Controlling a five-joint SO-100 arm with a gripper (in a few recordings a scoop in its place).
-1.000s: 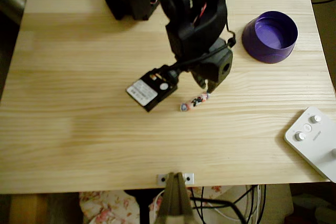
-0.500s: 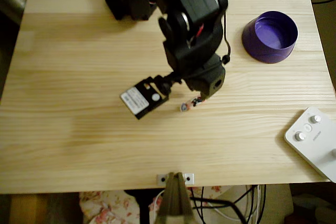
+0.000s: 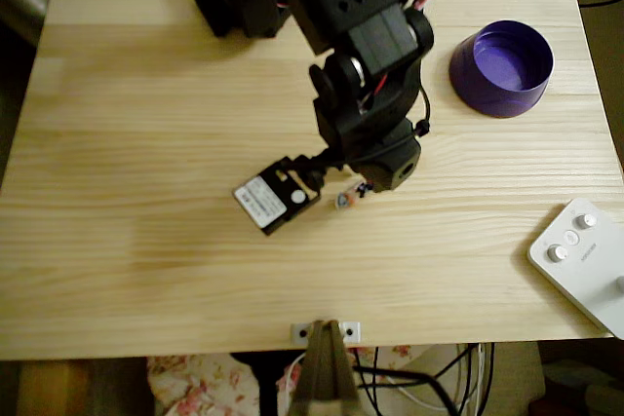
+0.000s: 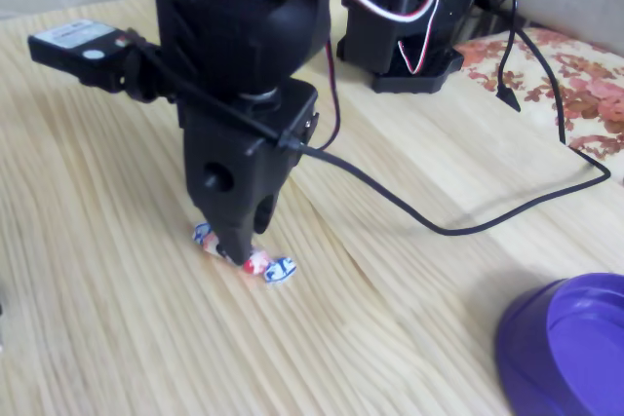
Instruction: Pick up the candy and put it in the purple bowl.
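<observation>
Pale wood table (image 3: 146,241), candy (image 4: 244,258) lying flat under my gripper (image 4: 237,250). Fingers straddle candy's middle; cannot tell if clamped yet. Long axis runs 8-to-2 in fixed view. Bowl (image 3: 502,67) well apart, 2 o'clock overhead.

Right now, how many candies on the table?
1. The candy lies mid-table under the tool, well apart from the purple bowl. The arm may hide others.
</observation>
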